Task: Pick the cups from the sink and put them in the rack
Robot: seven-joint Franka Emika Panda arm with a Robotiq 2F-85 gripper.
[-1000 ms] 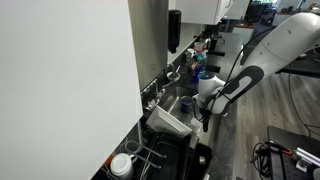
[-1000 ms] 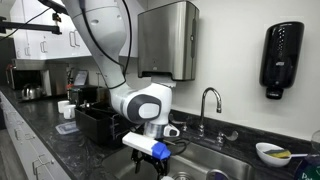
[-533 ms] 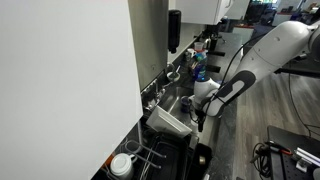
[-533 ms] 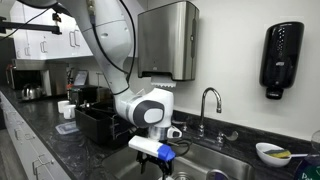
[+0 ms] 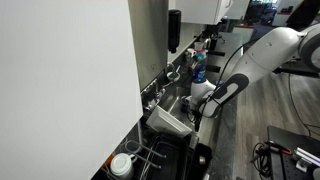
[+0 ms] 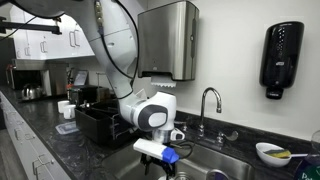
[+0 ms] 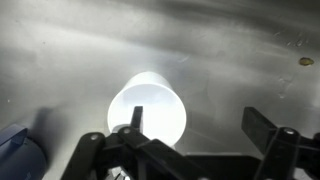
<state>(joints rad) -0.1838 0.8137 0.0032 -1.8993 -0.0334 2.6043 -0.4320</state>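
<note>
Wrist view is showing the white cup (image 7: 150,108) sitting on the floor of the sink (image 7: 235,50). Glare is washing out its top, so which way its mouth is facing cannot be told. The dark blue cup (image 7: 14,158) is lying on the same sink floor, near the frame's lower corner and well apart from the white one.

Step in hand, as judged: lining up for the grasp on the white cup. The cup is not sitting centred in the claw; it is appearing against one finger (image 7: 131,122), while the opposite finger is standing well clear over bare sink floor. To do this well, shift the claw sideways until the cup is lying midway between the fingers, then descend and close. Closing off-centre is likely to push the cup along the slick steel.

The gripper (image 7: 195,130) is hanging inside the sink with its jaws spread wide, holding nothing. Whether the near finger is touching the cup cannot be told.

The rack (image 6: 92,122) is waiting on the counter beside the sink.
</note>
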